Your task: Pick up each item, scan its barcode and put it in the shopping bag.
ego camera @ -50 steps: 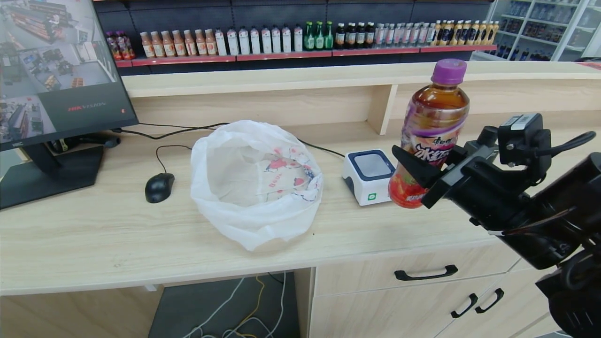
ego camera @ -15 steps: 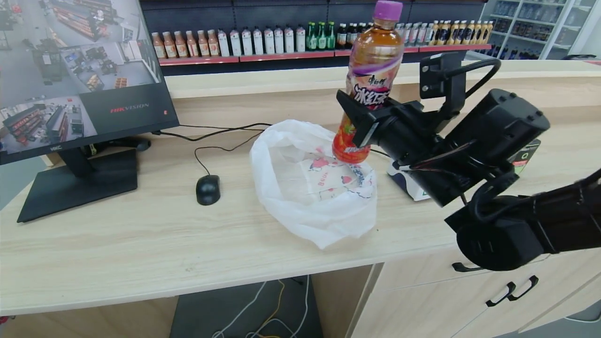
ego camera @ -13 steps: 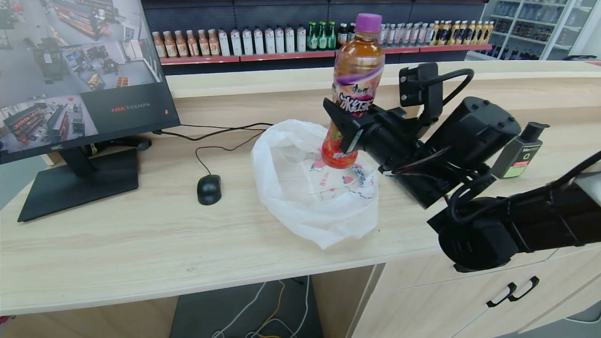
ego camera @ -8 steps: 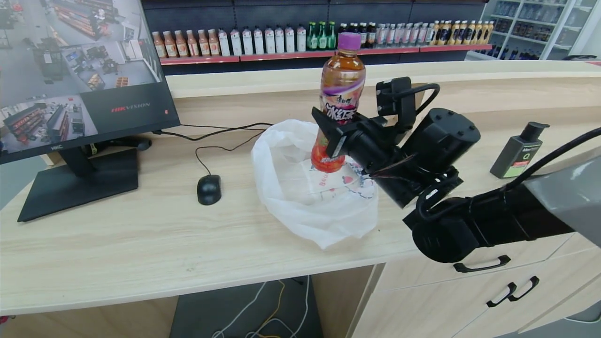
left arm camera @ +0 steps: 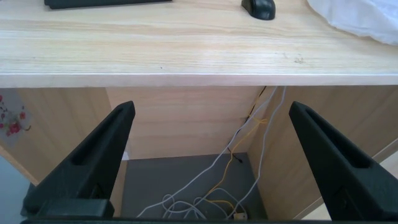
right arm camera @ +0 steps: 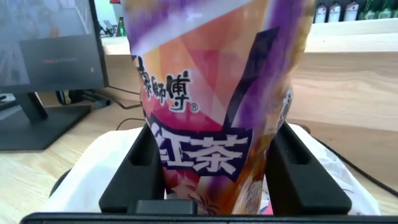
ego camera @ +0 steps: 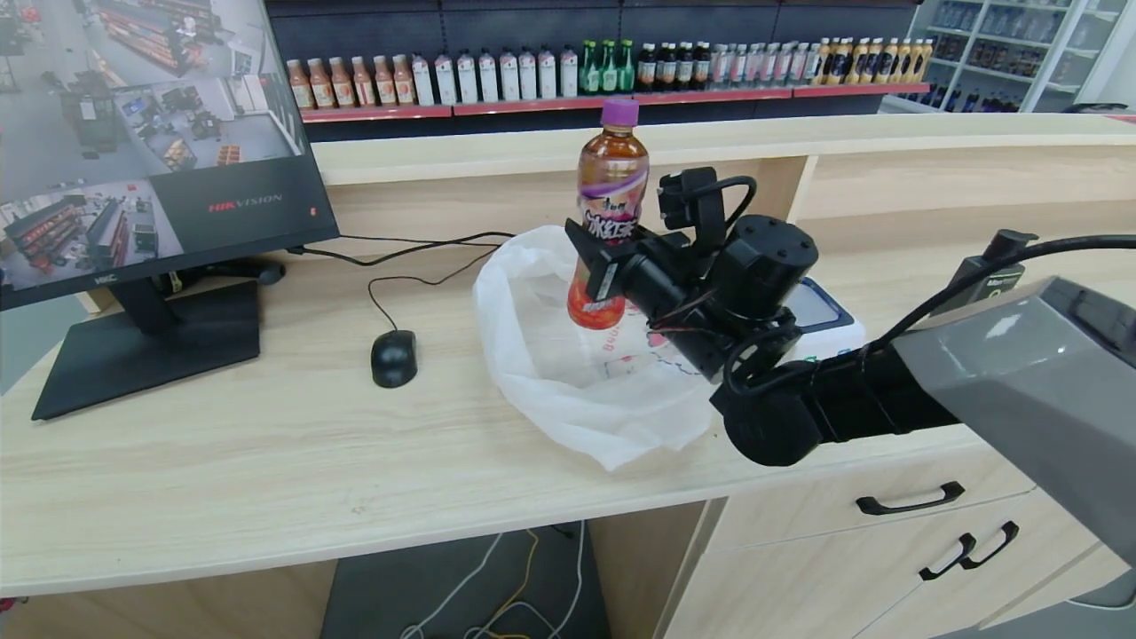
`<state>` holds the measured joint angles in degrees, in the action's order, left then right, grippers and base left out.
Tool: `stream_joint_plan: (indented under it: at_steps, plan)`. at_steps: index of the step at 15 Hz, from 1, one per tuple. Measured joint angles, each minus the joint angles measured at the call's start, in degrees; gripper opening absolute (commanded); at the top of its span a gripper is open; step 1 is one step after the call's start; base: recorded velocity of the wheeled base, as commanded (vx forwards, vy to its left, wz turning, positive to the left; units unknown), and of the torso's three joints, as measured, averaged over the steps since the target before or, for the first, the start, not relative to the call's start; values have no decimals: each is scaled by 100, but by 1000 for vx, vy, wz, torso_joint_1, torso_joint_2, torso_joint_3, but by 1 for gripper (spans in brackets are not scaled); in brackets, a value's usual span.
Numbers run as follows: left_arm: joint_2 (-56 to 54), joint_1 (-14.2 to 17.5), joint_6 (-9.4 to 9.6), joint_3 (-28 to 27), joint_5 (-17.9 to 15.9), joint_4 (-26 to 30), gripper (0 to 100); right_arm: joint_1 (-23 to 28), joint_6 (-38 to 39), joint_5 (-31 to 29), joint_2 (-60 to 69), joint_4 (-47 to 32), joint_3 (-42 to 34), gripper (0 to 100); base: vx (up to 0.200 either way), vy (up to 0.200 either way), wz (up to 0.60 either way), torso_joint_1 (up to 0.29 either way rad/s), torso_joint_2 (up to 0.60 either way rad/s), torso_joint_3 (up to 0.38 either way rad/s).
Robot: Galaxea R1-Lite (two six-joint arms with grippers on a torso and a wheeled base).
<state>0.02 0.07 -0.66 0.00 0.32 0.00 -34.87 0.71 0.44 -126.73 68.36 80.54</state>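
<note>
Head: right gripper point(ego camera: 596, 266) clamped on the bottle point(ego camera: 611, 191). Bottle upright, its base above the open mouth of the bag point(ego camera: 541, 373) on the counter point(ego camera: 266, 461). Scanner point(ego camera: 825, 312) beside the bag, partly behind the arm. Mouse point(ego camera: 393, 358) on the bag's other side.

Left wrist: left gripper point(left arm camera: 211, 109) spread wide, nothing between its fingers, below the counter edge.

Right wrist: both fingers pressed against the bottle's label, bag underneath.
</note>
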Motion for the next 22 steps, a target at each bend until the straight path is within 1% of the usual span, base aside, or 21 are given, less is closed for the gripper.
stream_joint_plan:
  at_steps: [5,19,22]
  plan:
    - [0,0,0,0,0,0,100,0,2,21,-373,-21,278,0,0,0,0,0,0,0]
    - [0,0,-2,0,1,0,100,2,13,29,-800,1,330,0,0,0,0,0,0,0]
    - [0,0,0,0,1,0,100,4,165,46,-822,11,316,0,0,0,0,0,0,0]
